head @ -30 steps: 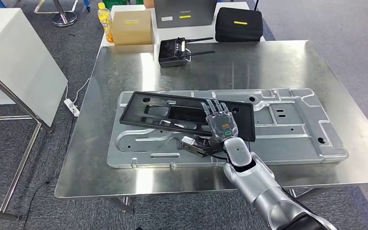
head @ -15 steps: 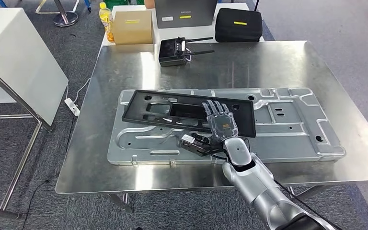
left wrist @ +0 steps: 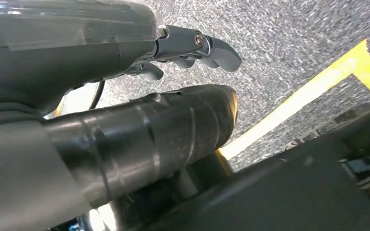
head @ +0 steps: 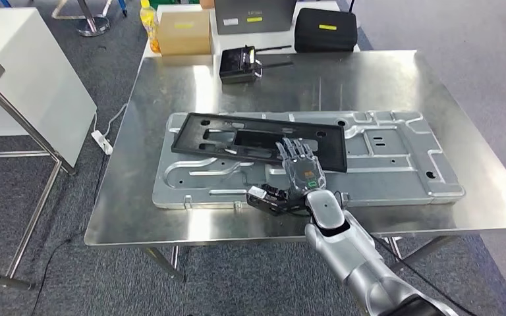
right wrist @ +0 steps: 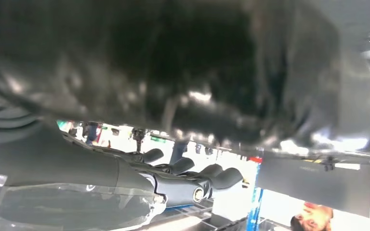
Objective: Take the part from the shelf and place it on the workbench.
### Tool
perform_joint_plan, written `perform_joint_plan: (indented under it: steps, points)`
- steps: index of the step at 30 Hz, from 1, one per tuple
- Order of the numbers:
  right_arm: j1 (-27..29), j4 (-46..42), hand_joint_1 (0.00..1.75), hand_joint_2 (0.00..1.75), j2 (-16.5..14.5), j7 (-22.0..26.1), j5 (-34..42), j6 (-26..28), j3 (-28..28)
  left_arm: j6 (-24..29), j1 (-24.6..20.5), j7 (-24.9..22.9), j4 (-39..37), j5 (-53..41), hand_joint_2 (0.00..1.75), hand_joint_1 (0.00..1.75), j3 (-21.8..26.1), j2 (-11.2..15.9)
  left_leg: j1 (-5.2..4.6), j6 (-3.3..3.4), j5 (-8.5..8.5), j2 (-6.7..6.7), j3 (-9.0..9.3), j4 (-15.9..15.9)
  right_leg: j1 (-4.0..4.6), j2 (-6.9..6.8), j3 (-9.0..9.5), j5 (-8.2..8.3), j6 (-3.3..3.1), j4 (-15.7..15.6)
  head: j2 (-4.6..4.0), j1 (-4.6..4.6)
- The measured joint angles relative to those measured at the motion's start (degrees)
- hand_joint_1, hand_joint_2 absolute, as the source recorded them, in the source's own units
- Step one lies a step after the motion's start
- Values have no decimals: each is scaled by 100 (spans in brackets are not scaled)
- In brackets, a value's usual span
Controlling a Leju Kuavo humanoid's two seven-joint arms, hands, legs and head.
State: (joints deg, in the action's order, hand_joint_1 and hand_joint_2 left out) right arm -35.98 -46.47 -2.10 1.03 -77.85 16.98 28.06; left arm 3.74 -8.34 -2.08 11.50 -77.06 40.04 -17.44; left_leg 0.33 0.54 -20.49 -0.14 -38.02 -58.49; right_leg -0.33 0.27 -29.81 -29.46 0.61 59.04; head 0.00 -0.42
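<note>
Part: black plastic panel (head: pixel 258 139), long and flat with cut-outs, lies on the silver stamped plate (head: pixel 395 168), toward the plate's far-left area, on the workbench (head: pixel 171 217).
Right hand: right hand (head: pixel 301 170) rests palm-down with fingers stretched flat and slightly apart over the panel's near edge, right of its middle; it grips nothing that I can see.
Why so: a flat hand on top looks like steadying or letting go, so I judge the placing is nearly done.
Left hand: left hand (left wrist: pixel 139 53) hangs over grey carpet by a yellow floor line; its fingers are slightly bent.
Plate: lies lengthwise along the workbench's near edge, its near side close to that edge.
Surface: brushed steel, reflective, on thin metal legs.
Far edge: black radio unit (head: pixel 240 64) with antennas sits at the far edge, left of centre.
Room: grey carpet; white table (head: pixel 33 85) beyond the left edge; cardboard box (head: pixel 184 33), yellow bottle (head: pixel 149 20) and black case (head: pixel 325 29) past the far edge.
</note>
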Motion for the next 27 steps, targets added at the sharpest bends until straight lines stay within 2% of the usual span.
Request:
perform_joint_plan:
  steps: [1,2,3,4,6,7,8,9,10,11,12,13,14,15,16,17,18,19,21,22,23,24,25,26,27]
  points:
    - [-1,1,0,0,-2,0,-1,-8,0,0,2,-1,0,2,0,0,1,0,5,-34,24,-3,-19,5,-9,-8,-41,43,-43,-19,0,3]
    - [-3,1,0,0,-8,0,-1,-15,0,0,5,-1,0,3,0,0,1,0,11,-62,-27,-7,-66,-28,-17,-18,-87,96,-95,-32,0,1]
    - [-5,1,0,0,-16,0,-2,-21,0,0,11,-4,0,3,0,0,2,0,16,-85,-190,-10,-137,-151,-29,-29,-151,165,-153,-46,0,0]
    - [-7,2,0,0,-27,0,-2,-25,0,0,15,-7,0,4,0,0,2,0,22,-101,-447,-10,-232,-388,-39,-38,-229,238,-199,-57,0,-3]
    - [-9,5,0,0,-44,0,-2,-25,0,0,15,-11,0,7,0,0,3,0,27,-119,-1024,-9,-438,-1138,-20,-41,-410,379,-243,-49,0,-8]
    - [-8,11,0,0,-48,0,-2,-24,0,0,13,-12,0,10,0,0,3,0,27,-123,-1169,-9,-486,-1474,-9,-44,-501,445,-246,-43,0,-7]
    - [-7,20,0,0,-49,0,-2,-24,0,-1,11,-13,0,15,0,0,3,1,27,-121,-1186,-9,-458,-1673,2,-49,-593,509,-245,-35,0,-7]
    - [-6,27,0,0,-50,0,-2,-23,0,-1,11,-14,0,20,0,0,3,1,25,-111,-1082,-9,-330,-1666,10,-53,-678,569,-240,-26,0,-8]
    - [-7,33,0,0,-50,0,-1,-23,0,-1,10,-13,0,24,0,0,3,2,22,-92,-934,-9,-96,-1455,15,-55,-756,626,-231,-15,0,-8]
    - [-8,34,0,0,-50,0,3,-23,0,0,5,-10,1,28,0,0,3,2,16,-66,-827,-9,213,-1094,17,-56,-819,679,-219,-2,0,-8]
    - [-11,33,0,0,-50,0,7,-22,-1,2,-2,-7,1,32,0,0,3,3,0,-39,-814,-9,547,-647,24,-55,-868,728,-199,11,0,-8]
    - [-15,31,0,0,-51,0,12,-21,-1,3,-11,-3,2,35,0,0,3,3,-15,-15,-851,-10,799,-284,27,-57,-896,778,-171,11,0,-8]
    - [-18,30,0,0,-53,0,16,-19,-2,5,-18,-1,2,38,0,0,3,4,-31,4,-910,-12,945,-35,25,-60,-910,827,-140,6,0,-9]
    - [-20,30,0,0,-57,0,18,-16,-2,6,-21,0,2,39,0,0,3,4,-50,26,-939,-13,992,88,23,-62,-915,879,-104,-11,0,-9]
    - [-20,31,0,0,-60,0,20,-14,-2,7,-19,0,2,39,0,0,3,4,-47,54,-895,-13,963,111,22,-62,-918,933,-63,-36,0,-7]
    - [-20,33,0,0,-62,0,22,-13,-3,6,-18,0,2,39,0,0,3,4,-40,93,-831,1,934,138,13,-52,-938,920,-28,-25,0,-7]
    - [-21,33,0,0,-62,0,24,-13,-4,5,-18,0,2,39,0,0,3,4,-30,142,-754,16,890,158,9,-43,-979,798,4,50,0,-3]
    - [-22,34,0,0,-61,0,27,-13,-5,5,-20,0,2,39,0,0,3,4,-15,182,-670,32,830,179,3,-33,-1048,571,35,230,0,1]
    - [-21,34,0,0,-58,0,31,-13,-8,4,-20,0,2,40,0,0,4,4,-14,222,-523,48,658,180,-23,-27,-1229,-42,86,903,0,4]
    - [-17,35,0,0,-58,0,32,-13,-8,4,-17,-2,2,40,0,0,5,4,-16,217,-453,51,562,171,-34,-27,-1296,-227,110,1272,0,3]
    - [-11,37,0,0,-58,0,32,-14,-9,3,-15,-7,2,42,0,0,5,4,-18,208,-386,53,463,159,-46,-28,-1310,-273,129,1549,0,4]
    - [-8,40,0,0,-58,0,32,-15,-9,2,-15,-14,2,44,0,0,5,4,-18,196,-323,55,364,141,-57,-28,-1242,-185,141,1659,0,3]
    - [-6,44,0,0,-58,0,31,-15,-9,0,-15,-27,2,49,0,0,5,4,-17,180,-265,56,267,118,-69,-29,-1067,-22,146,1561,0,3]
    - [-7,46,0,0,-59,1,31,-10,-9,-3,-17,-43,2,55,0,0,5,4,-17,160,-213,55,183,89,-81,-28,-795,113,145,1277,0,3]
    - [-12,47,0,0,-61,3,31,0,-9,-5,-18,-57,3,60,0,0,5,4,-23,133,-169,51,106,55,-80,-27,-467,127,136,856,0,4]
